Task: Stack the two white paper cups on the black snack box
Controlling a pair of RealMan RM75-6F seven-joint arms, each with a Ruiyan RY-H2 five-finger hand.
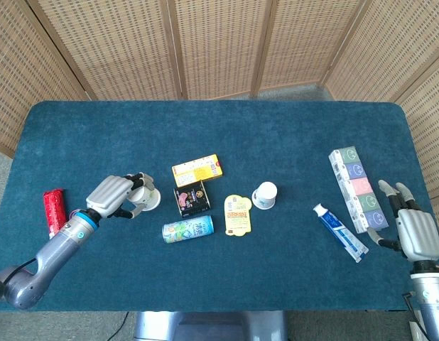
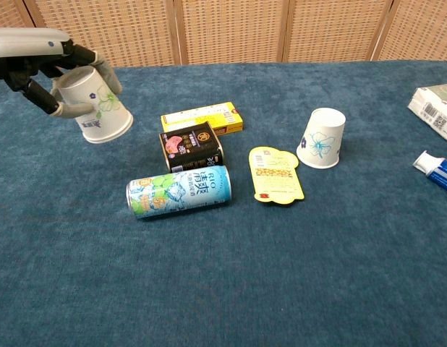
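CUPS: two; one paper cup point(image 2: 99, 110) grasped tilted, off the table, in left hand point(image 1: 117, 195), just left of black snack box point(image 1: 190, 197); second cup point(image 1: 265, 195) inverted right of yellow card point(image 1: 239, 214) | ROOM: bare cloth near table point(image 1: 205, 128) far edge | RIGHT: right hand point(image 1: 413, 229) released, fingers apart, at right edge | COUNT: one can point(image 1: 187, 229)

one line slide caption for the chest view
Left hand holds a white paper cup aloft, left of the black snack box.
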